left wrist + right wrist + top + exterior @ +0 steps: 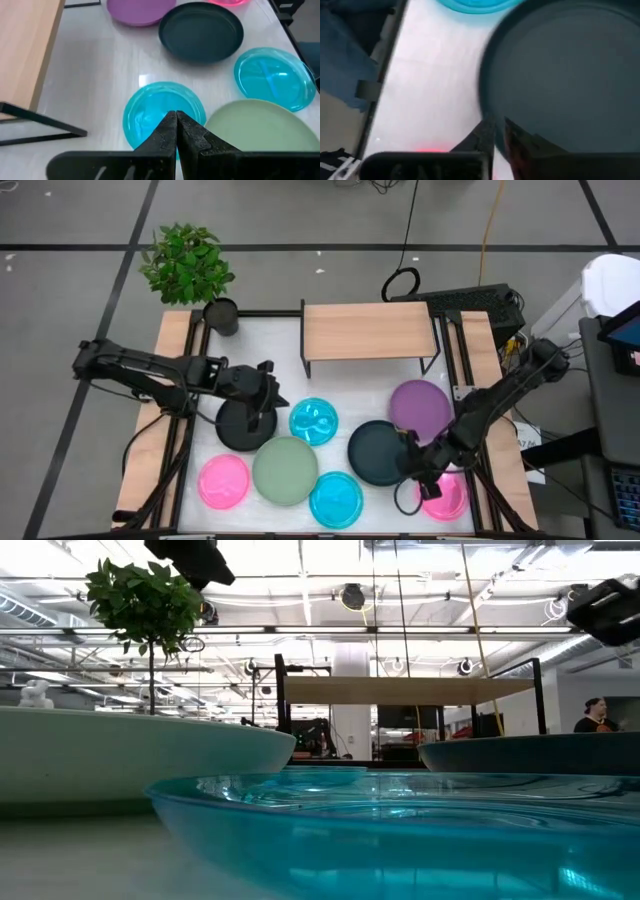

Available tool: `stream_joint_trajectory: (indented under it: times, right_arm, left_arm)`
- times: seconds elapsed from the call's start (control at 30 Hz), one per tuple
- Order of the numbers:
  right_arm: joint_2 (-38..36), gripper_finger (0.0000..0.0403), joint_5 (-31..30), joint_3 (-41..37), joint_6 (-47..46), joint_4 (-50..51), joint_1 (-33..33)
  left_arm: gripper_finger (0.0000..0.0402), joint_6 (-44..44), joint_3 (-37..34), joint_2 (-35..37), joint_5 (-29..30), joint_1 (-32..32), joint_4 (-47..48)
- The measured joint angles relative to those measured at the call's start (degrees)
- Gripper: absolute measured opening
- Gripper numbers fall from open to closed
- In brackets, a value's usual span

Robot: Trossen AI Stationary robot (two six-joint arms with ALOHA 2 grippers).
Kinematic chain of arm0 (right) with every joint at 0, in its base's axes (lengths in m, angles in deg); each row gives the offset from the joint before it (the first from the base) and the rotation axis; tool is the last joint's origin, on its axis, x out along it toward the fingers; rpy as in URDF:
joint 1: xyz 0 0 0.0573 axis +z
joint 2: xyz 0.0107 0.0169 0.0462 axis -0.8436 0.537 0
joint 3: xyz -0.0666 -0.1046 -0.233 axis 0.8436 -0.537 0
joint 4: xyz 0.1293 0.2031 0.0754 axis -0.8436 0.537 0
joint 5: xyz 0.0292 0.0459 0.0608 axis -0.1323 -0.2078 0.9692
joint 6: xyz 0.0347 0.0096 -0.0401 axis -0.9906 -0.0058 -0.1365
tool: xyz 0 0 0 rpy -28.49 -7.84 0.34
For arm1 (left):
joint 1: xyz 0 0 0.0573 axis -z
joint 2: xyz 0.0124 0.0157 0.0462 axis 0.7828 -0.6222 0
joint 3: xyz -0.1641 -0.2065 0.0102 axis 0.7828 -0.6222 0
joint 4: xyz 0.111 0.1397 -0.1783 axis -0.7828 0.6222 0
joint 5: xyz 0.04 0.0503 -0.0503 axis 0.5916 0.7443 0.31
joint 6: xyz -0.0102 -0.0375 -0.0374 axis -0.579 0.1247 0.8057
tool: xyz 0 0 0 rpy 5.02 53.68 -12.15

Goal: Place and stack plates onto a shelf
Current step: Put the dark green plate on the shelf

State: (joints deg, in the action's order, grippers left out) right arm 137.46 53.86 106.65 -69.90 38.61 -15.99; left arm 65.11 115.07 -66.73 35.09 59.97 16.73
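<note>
The wood-topped shelf [370, 330] stands at the far middle of the table with nothing on its top. On the table lie a black plate [235, 430], two cyan plates [313, 420] [335, 498], a sage green plate [285, 470], two pink plates [222, 480] [447, 495], a purple plate [420, 408] and a dark teal plate [375, 452]. My left gripper [176, 125] is shut and empty, above the gap between the black plate and the far cyan plate [150, 112]. My right gripper [497, 131] is slightly open above the dark teal plate [560, 75] at its right edge. My right gripper is empty over the dark teal plate's rim [486, 112], on the plate's side toward the table's right edge. The fingers come slanting down from the right. The plate still lies on the table.
A small dark pot [221, 315] with a green plant [187, 262] stands at the far left corner. Wooden strips [150, 430] run along both table sides. In the low view the near cyan plate [400, 830] fills the foreground, with the sage plate [130, 755] beside it.
</note>
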Motion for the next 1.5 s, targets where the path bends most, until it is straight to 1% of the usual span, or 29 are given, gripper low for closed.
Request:
stream_joint_trajectory:
  times: [0.17,0.3,0.4,0.53,0.7,0.83,0.97,1.1,1.13,1.27,1.5]
  right_arm:
    - [1.4,0.0081,1.7,0.0,-1.4,-2.4,0.8]
    - [3.7,0.0114,4.3,0.0,-1.3,-3.2,1.0]
    - [5.7,0.0129,5.9,0.0,-1.2,-3.5,1.0]
    - [7.6,0.0133,5.6,0.0,1.3,-3.5,1.0]
    - [9.6,0.0121,5.2,0.0,5.0,-3.5,1.0]
    - [11.0,0.0100,2.4,0.0,9.0,-3.3,1.0]
    - [11.3,0.0066,-0.3,0.0,12.4,-3.2,1.0]
    - [11.2,0.0017,-0.6,0.0,15.5,-2.6,1.0]
    - [11.2,0.0010,-0.9,0.1,16.3,-2.6,1.0]
    - [11.2,0.0010,-3.1,0.1,17.0,-2.5,1.0]
    - [9.6,0.0002,-4.9,0.5,18.6,-1.9,1.0]
  left_arm:
    - [0.0004,-1.7,0.0,-1.3,0.0,0.0,-2.5]
    - [0.0004,-1.8,0.0,-1.2,0.0,0.0,-3.4]
    - [0.0004,-1.7,0.0,-1.3,0.0,0.0,-3.2]
    - [0.0004,-1.7,0.0,-1.3,0.0,0.0,-3.2]
    - [0.0004,-1.7,0.0,-1.3,0.1,0.0,-3.2]
    - [0.0004,-2.0,0.0,-1.3,0.1,0.0,-3.3]
    - [0.0004,-2.8,0.0,-1.3,0.1,0.0,-3.3]
    - [0.0004,-2.9,0.0,-1.3,0.1,0.0,-3.3]
    - [0.0004,-3.0,0.0,-1.3,0.1,0.0,-3.4]
    - [0.0004,-3.1,0.0,-1.3,0.1,0.0,-3.6]
    - [0.0004,-3.0,0.0,-1.2,0.1,0.0,-3.6]
